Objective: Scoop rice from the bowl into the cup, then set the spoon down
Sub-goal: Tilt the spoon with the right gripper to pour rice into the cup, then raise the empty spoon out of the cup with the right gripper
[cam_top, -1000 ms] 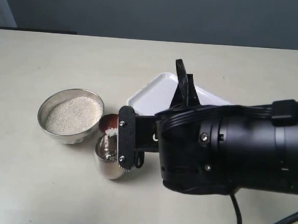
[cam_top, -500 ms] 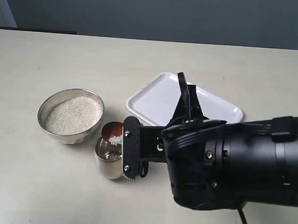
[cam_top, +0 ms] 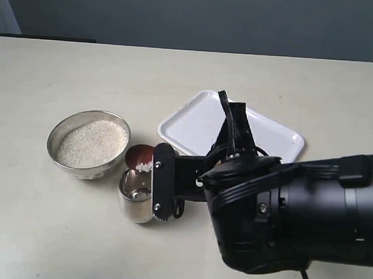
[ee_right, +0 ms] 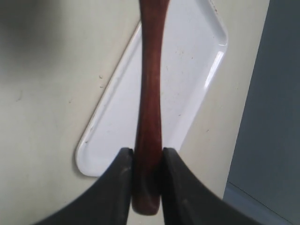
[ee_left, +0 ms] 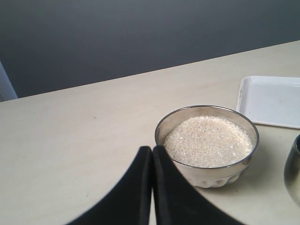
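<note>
Right claw (ee_right: 148, 159) clamped on spoon (ee_right: 151, 84) handle, spoon's bowl holding rice (cam_top: 143, 168) above cup (cam_top: 131, 206), left claw (ee_left: 152, 157) pressed together

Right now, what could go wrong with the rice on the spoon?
The spoon hangs at the cup's rim, not its middle, so the rice might spill onto the table. The right gripper pinches only the slim handle near its end, so the spoon might twist. The gripper is close to the cup and might knock it.
</note>
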{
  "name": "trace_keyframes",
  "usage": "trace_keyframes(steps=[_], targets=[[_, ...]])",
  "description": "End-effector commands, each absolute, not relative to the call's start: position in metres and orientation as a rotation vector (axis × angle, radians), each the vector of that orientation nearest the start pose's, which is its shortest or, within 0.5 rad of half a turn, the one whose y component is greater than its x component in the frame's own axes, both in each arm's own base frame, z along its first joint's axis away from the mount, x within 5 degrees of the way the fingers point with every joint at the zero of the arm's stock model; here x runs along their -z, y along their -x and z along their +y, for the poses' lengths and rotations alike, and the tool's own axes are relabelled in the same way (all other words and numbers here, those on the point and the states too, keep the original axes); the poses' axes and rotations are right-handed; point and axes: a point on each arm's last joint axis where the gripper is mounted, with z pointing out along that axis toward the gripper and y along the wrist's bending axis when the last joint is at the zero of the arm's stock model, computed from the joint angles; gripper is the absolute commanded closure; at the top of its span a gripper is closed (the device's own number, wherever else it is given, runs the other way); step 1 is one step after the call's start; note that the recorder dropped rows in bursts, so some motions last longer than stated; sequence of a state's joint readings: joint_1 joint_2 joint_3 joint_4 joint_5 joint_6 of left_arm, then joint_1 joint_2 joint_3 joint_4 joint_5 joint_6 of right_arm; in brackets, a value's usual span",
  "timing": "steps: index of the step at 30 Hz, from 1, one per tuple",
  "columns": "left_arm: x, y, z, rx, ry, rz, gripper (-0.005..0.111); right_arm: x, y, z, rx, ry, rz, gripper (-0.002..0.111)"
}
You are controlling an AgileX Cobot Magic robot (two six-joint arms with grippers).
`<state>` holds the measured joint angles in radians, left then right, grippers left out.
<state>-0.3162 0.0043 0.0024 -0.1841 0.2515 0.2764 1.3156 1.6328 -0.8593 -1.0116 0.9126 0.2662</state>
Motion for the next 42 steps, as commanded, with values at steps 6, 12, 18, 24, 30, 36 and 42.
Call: trace_keyframes(steps=[6,12,18,24,30,36,42], targets=[[-0.192,-0.051,-0.021,0.205,-0.386,1.679,0.106,-0.198,-0.132,0.257,0.761,1.873,1.576,0.109],[-0.192,-0.051,-0.021,0.205,-0.386,1.679,0.106,-0.198,-0.132,0.257,0.758,1.861,1.588,0.109],[-0.192,-0.051,-0.021,0.205,-0.386,1.679,0.106,-0.192,-0.127,0.254,0.774,1.882,1.529,0.109],[-0.192,-0.051,-0.021,0.205,-0.386,1.679,0.106,-0.187,-0.12,0.253,0.756,1.847,1.527,0.109],[-0.192,-0.051,-0.021,0.205,-0.386,1.679,0.106,-0.188,-0.121,0.253,0.779,1.841,1.465,0.109],[-0.192,-0.051,-0.021,0.205,-0.386,1.679,0.106,-0.182,-0.122,0.246,0.831,1.854,1.392,0.109],[-0.192,-0.051,-0.021,0.205,-0.386,1.679,0.106,-0.181,-0.122,0.245,0.821,1.819,1.413,0.109]])
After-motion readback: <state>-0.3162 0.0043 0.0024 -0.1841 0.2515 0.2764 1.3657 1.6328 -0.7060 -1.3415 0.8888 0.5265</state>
